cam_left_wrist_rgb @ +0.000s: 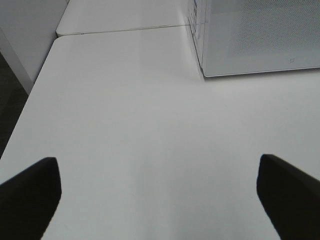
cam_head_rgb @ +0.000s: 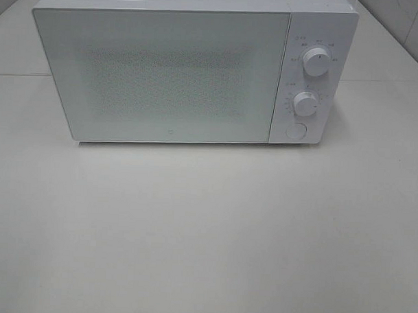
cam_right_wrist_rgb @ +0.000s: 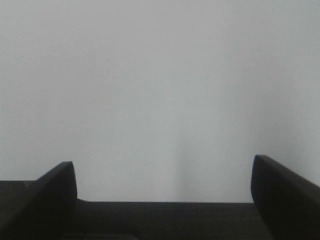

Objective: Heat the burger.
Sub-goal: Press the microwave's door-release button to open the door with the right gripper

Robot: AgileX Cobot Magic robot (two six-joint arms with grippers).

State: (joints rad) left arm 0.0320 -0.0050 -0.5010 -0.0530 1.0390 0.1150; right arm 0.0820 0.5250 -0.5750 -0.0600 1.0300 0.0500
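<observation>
The burger is not visible in any view. A white microwave [cam_head_rgb: 191, 66] stands at the back of the white table [cam_head_rgb: 206, 232] with its door shut; its front corner also shows in the left wrist view [cam_left_wrist_rgb: 255, 40]. Neither arm shows in the exterior view. My left gripper [cam_left_wrist_rgb: 160, 195] is open and empty above bare table, its dark fingertips [cam_left_wrist_rgb: 30, 195] wide apart. My right gripper [cam_right_wrist_rgb: 162, 190] is open and empty over a plain white surface, its dark fingers [cam_right_wrist_rgb: 50, 195] wide apart.
The microwave has two round knobs [cam_head_rgb: 315, 60] and a round button [cam_head_rgb: 295, 131] on its right panel. A seam between two tabletops [cam_left_wrist_rgb: 120, 30] runs behind the microwave's left side. The table's left edge [cam_left_wrist_rgb: 30, 100] drops to a dark floor.
</observation>
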